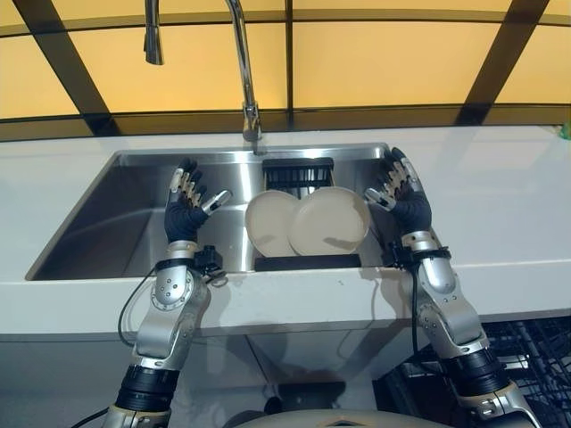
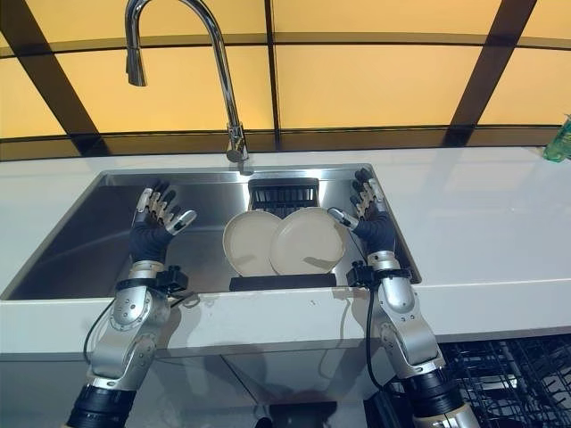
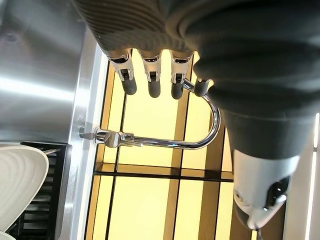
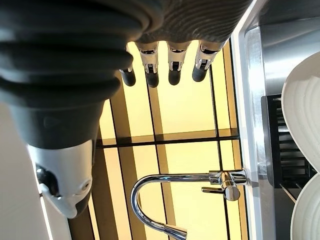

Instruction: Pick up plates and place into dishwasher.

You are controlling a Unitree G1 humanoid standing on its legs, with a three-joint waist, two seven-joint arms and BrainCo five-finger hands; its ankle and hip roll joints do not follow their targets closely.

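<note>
Flanking two plates (image 1: 308, 223), left hand (image 1: 185, 214) and right hand (image 1: 403, 198), fingers spread, empty.

Kitchen: steel sink (image 1: 107, 223), faucet (image 1: 241, 62), white countertop (image 1: 500, 196)

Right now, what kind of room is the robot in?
Most likely a kitchen: a steel sink with a tall curved faucet, two plates leaning in a rack inside it, and a dishwasher rack below the counter.
</note>
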